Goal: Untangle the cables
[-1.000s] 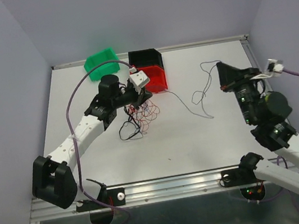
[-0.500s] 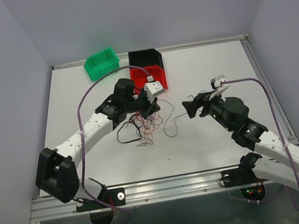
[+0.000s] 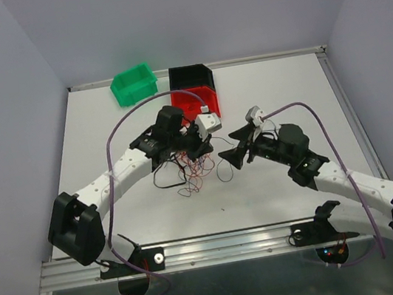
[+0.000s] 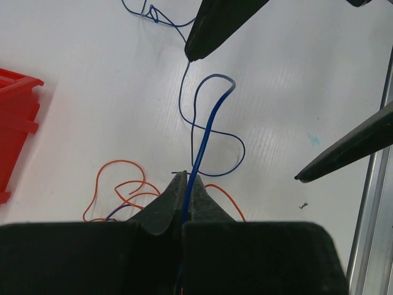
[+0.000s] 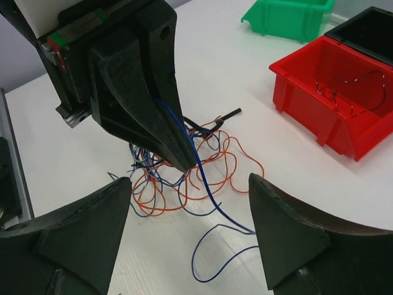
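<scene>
The cables are a tangle [image 3: 189, 169] of hair-thin orange, dark blue and black wires [image 5: 161, 179] lying on the white table. My left gripper [image 3: 201, 147] hangs over the tangle's right side, shut on a blue wire [image 4: 207, 120] that runs out from its tips [image 4: 184, 178] and loops on the table. The same blue wire [image 5: 212, 195] drops from the left gripper [image 5: 185, 161] in the right wrist view. My right gripper [image 3: 230, 151] stands open just right of the left one. Its jaws [image 5: 189, 184] straddle the blue wire's loop without touching it.
A red bin [image 3: 201, 102] holding a few wires [image 5: 345, 83] sits behind the tangle. A black bin [image 3: 191, 78] stands beyond it and a green bin [image 3: 134, 82] to the left. The table's metal front rail [image 3: 219, 245] runs along the near edge.
My right arm swung from the table's right side to the tangle, and its gripper opened on the way. My left gripper drifted a little right, still shut on the wire.
</scene>
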Controlling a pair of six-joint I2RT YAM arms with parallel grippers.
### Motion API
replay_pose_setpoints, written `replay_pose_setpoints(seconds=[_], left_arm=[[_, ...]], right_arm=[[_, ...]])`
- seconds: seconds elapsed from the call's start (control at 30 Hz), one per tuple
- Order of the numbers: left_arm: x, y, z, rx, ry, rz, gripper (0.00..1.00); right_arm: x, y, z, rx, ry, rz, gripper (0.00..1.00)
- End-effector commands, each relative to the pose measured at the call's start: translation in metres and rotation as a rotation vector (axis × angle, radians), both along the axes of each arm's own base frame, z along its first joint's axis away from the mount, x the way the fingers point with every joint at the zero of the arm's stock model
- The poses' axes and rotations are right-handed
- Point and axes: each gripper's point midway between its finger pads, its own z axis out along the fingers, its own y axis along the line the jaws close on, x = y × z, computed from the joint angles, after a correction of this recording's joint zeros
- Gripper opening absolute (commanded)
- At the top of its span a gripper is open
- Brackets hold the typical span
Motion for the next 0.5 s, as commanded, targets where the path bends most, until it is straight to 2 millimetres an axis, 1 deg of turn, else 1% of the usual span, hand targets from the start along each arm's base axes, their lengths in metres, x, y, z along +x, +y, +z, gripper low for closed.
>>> replay_pose_setpoints(seconds=[0.0, 0.07, 0.13, 0.17, 0.2, 0.23, 0.27, 0.3, 0.37, 0.43, 0.47], left_arm=[[-0.004, -0.01, 0.027, -0.046, -0.04, -0.055, 0.0], [-0.007, -0.01, 0.027, -0.045, -0.039, -0.072, 0.0], [-0.013, -0.012, 0.026, -0.048, -0.032, -0.104, 0.0], [-0.016, -0.012, 0.026, -0.043, -0.033, -0.117, 0.0], [-0.016, -0.012, 0.025, -0.042, -0.032, -0.118, 0.0], [-0.017, -0.012, 0.026, -0.042, -0.037, -0.122, 0.0], [-0.017, -0.012, 0.027, -0.044, -0.038, -0.126, 0.0], [-0.018, -0.012, 0.026, -0.044, -0.038, -0.129, 0.0], [-0.017, -0.012, 0.028, -0.045, -0.04, -0.126, 0.0], [-0.017, -0.012, 0.029, -0.048, -0.05, -0.122, 0.0], [-0.016, -0.012, 0.03, -0.05, -0.054, -0.115, 0.0]], right_arm=[[-0.003, 0.01, 0.03, 0.058, -0.144, 0.063, 0.81], [-0.002, 0.01, 0.031, 0.063, -0.156, 0.064, 0.78], [0.001, 0.009, 0.033, 0.072, -0.17, 0.052, 0.7], [0.002, 0.009, 0.034, 0.076, -0.174, 0.046, 0.59], [0.002, 0.009, 0.035, 0.078, -0.174, 0.044, 0.45], [0.002, 0.009, 0.034, 0.079, -0.165, 0.044, 0.23], [0.003, 0.01, 0.034, 0.079, -0.164, 0.044, 0.16], [0.002, 0.01, 0.033, 0.079, -0.161, 0.046, 0.12], [0.003, 0.009, 0.032, 0.08, -0.157, 0.04, 0.0], [0.007, 0.004, 0.032, 0.093, -0.143, -0.004, 0.01], [0.008, 0.0, 0.039, 0.113, -0.148, -0.031, 0.01]])
